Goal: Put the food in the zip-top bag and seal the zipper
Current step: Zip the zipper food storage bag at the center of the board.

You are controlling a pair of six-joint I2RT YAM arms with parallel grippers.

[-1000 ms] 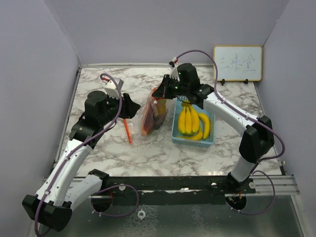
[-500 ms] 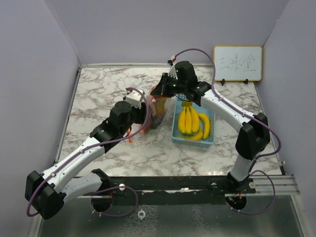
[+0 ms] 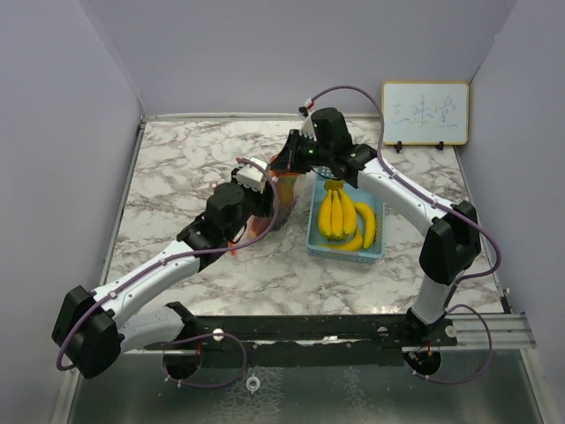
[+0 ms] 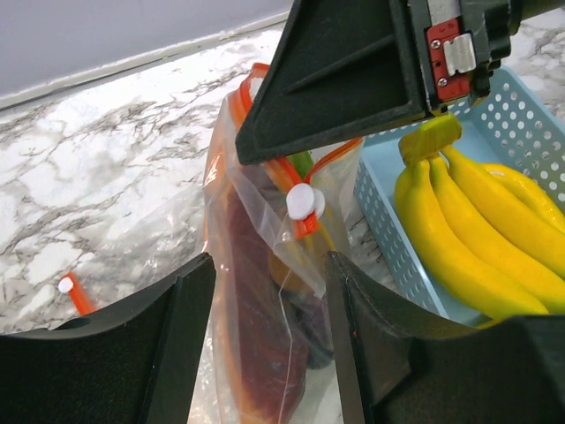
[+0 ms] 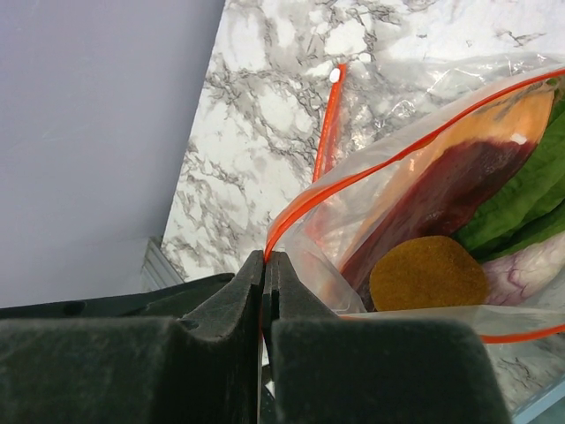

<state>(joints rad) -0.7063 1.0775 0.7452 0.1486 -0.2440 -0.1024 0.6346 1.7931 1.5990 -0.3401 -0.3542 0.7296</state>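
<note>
Left gripper has advanced to the zip-top bag, jaws wide, one finger either side of it. Right gripper is pinched tight on the bag's orange zipper rim, holding it upright at the middle of the counter, nearer the far edge. Bananas lie in the blue basket just beside the bag.
</note>
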